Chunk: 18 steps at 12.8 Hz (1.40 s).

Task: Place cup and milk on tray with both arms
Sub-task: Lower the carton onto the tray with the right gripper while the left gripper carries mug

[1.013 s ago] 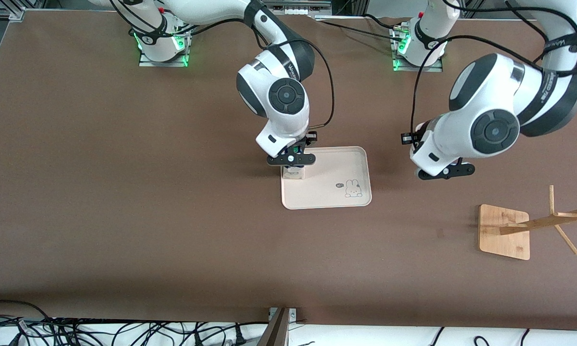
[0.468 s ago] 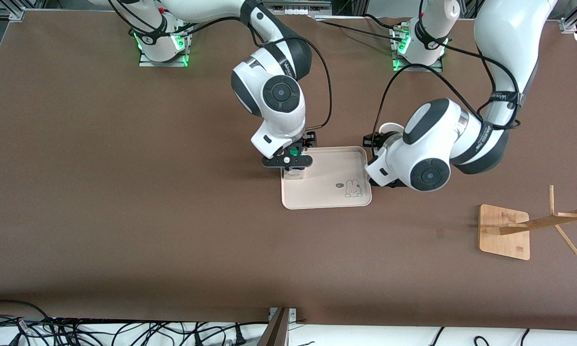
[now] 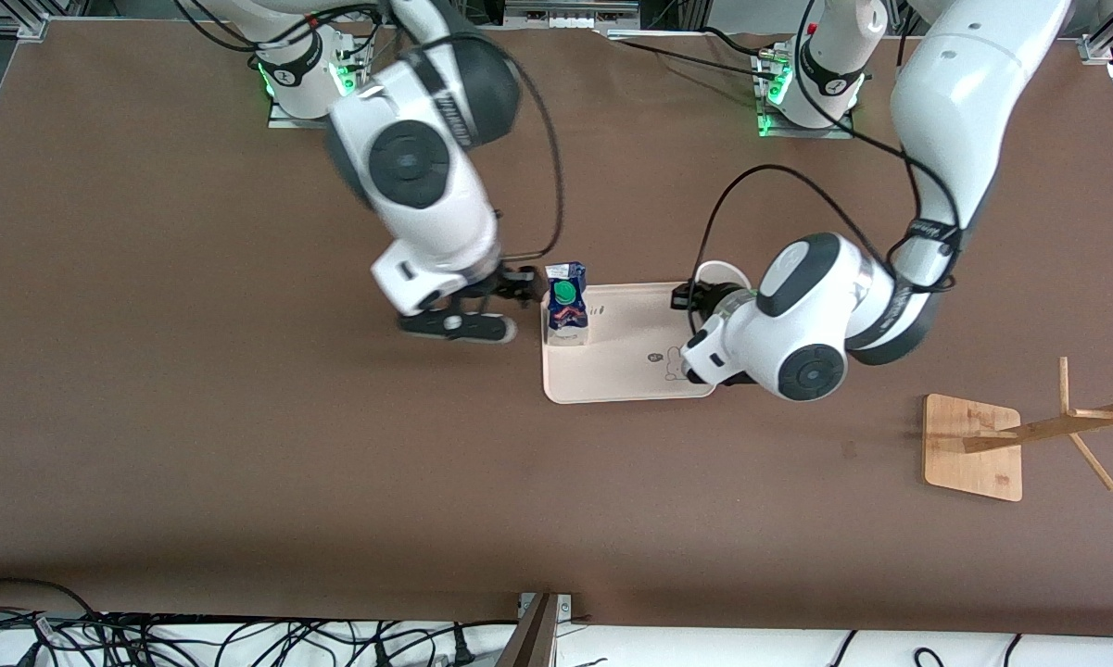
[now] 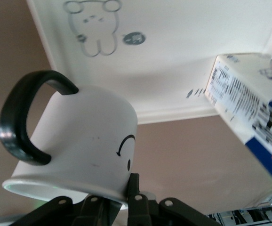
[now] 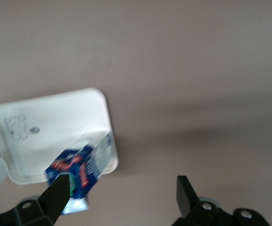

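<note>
The milk [image 3: 566, 313] stands upright on the tray [image 3: 630, 375], in the corner toward the right arm's end. It also shows in the right wrist view [image 5: 77, 172] and the left wrist view [image 4: 253, 99]. My right gripper [image 3: 454, 324] is open and empty over bare table beside the tray; its jaws stand wide apart in the right wrist view [image 5: 122, 193]. My left gripper [image 4: 112, 200] is shut on the rim of the cup [image 4: 75, 141] and holds it tilted over the tray's edge at the left arm's end. In the front view only the cup's white rim [image 3: 721, 274] shows past the arm.
A bamboo stand [image 3: 973, 445] with pegs stands upright near the left arm's end, nearer to the front camera. Cables hang along the table's front edge [image 3: 241, 639].
My right gripper has let go of the milk and swung away toward the right arm's end. My left arm has carried the cup from beside the tray to over its edge.
</note>
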Motion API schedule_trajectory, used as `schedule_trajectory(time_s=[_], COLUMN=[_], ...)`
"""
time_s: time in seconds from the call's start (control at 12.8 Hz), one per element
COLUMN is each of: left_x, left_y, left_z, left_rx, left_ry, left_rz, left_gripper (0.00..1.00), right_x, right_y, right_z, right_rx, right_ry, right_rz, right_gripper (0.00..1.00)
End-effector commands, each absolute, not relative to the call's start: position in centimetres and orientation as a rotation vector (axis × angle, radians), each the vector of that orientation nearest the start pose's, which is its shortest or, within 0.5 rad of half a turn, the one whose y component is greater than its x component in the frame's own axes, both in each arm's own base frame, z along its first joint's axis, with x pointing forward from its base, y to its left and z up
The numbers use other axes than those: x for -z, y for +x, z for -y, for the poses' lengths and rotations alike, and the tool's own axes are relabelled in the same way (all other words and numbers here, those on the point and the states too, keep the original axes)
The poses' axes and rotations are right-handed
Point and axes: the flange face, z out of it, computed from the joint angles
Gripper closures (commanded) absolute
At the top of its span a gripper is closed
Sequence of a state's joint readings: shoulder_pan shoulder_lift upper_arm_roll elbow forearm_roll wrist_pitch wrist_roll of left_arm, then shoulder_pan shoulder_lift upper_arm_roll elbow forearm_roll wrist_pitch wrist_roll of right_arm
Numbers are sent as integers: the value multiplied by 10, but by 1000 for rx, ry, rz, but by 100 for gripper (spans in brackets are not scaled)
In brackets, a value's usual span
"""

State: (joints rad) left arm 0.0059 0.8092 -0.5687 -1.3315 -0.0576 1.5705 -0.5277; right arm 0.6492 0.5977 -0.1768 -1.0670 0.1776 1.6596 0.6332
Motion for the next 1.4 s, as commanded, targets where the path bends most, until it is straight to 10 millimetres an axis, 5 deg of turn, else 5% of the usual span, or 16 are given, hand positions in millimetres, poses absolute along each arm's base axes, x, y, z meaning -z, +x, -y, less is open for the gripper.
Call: schedule_trajectory(time_s=[0.0, 0.31, 0.55, 1.01, 1.09, 1.17, 1.25, 1.32], left_x=[-269, -249, -230, -216, -216, -216, -216, -216], left_y=[613, 602, 595, 607, 608, 608, 608, 609], left_z=[319, 334, 339, 334, 332, 332, 331, 330], left_rx=[-1039, -1066, -1050, -962, -955, -955, -955, -955], left_ry=[-3156, -3117, -3069, -3115, -3112, -3112, -3112, -3113], left_rz=[117, 84, 53, 75, 77, 77, 79, 79], left_gripper=[100, 100, 100, 96, 91, 64, 54, 1], right_x=[-527, -559, -559, -550, -550, -550, -557, -558], right_y=[642, 641, 625, 613, 612, 612, 608, 605], right_z=[-292, -191, -131, -99, -98, -95, -93, -92], right_rx=[-37, -64, -70, -56, -62, -62, -56, -71], right_ry=[-3056, -3080, -3068, -3063, -3065, -3083, -3088, -3086], right_rz=[-254, -190, -111, -57, -50, -47, -44, -37], right_gripper=[0, 0, 0, 0, 0, 0, 0, 0])
